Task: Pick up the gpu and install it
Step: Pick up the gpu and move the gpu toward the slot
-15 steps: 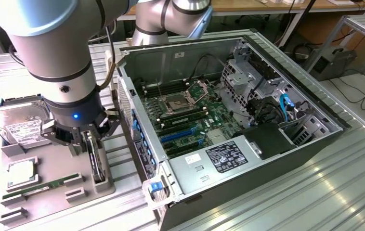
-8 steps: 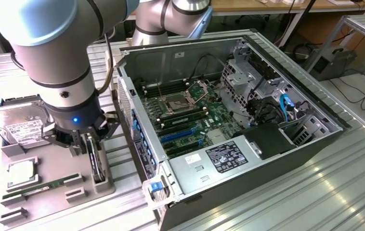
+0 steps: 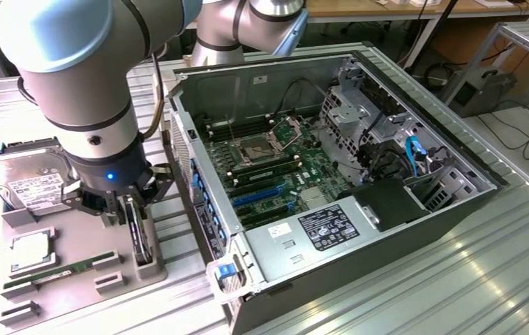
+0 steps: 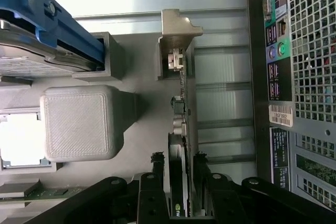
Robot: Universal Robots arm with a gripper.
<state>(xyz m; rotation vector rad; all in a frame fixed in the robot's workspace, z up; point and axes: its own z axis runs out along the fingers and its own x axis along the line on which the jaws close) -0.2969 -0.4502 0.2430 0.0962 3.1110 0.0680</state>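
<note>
The gpu [image 3: 137, 241], held upright in a grey tray [image 3: 78, 241] beside the computer case [image 3: 358, 258], is straddled by the partly open gripper [image 3: 127, 213].

Gpu [image 3: 136, 237]: black. Holder tray [image 3: 74, 227]: grey. Hard drive [image 3: 24, 183]: silver, white label. Motherboard [image 3: 288, 174]: green, blue slots.
</note>
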